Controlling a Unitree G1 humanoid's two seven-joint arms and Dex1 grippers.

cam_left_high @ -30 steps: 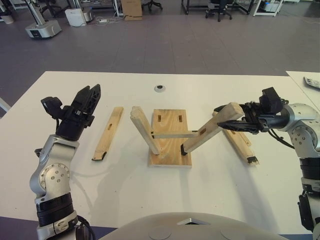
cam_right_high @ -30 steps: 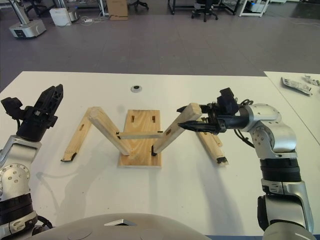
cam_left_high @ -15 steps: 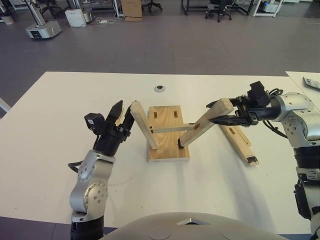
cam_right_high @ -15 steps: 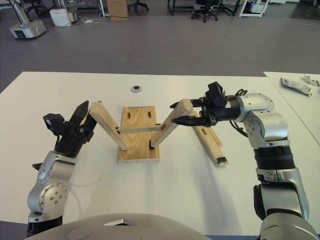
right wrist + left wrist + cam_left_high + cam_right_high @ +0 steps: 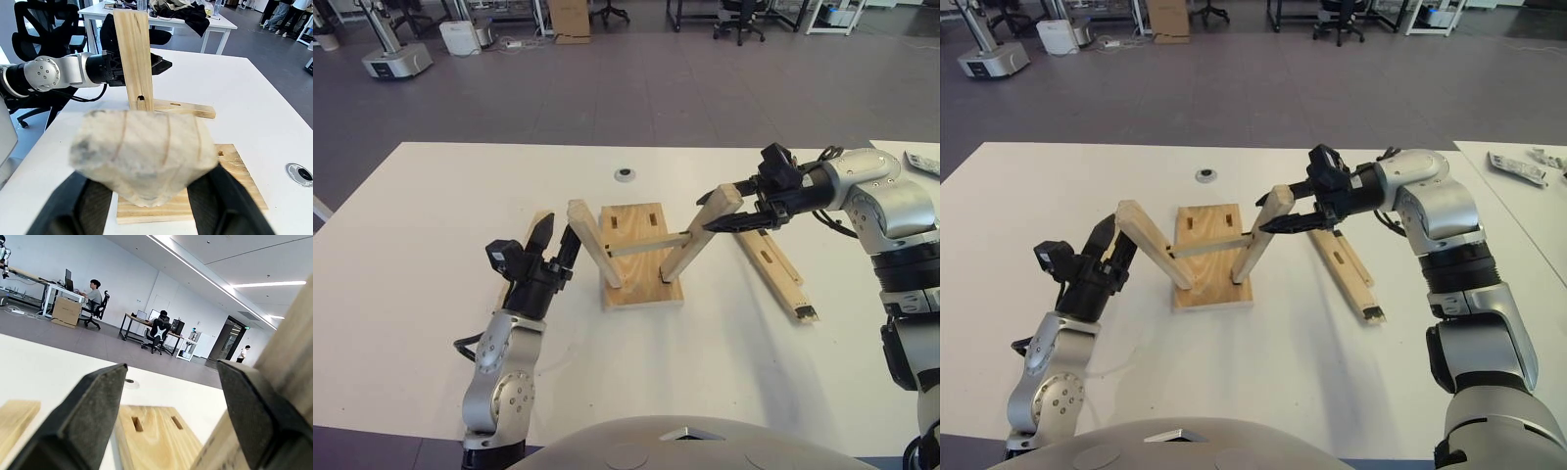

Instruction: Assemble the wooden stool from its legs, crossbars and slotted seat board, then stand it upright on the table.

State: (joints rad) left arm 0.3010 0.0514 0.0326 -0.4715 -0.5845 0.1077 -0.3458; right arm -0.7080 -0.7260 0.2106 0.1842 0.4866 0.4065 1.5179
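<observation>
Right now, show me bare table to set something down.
Bare: the table's near edge before the seat board, and the far strip past the grommet. Crowded: the middle, with left hand, frame in the right hand, and a loose leg.

White tabletop (image 5: 431, 215), wide, rect. Slotted seat board (image 5: 641, 279) lies flat approx. at centre, long side running front to back, 2 small slots at its far end. Right of it, near but apart: loose leg (image 5: 778, 272) flat on the surface, angled away from the board toward the front, slots cut in its top face, dark tip at near end. Left of board: 2nd loose leg (image 5: 186, 108), also flat, partly hidden. Small round grey disc (image 5: 626, 174) sits beyond the board, toward far edge.
</observation>
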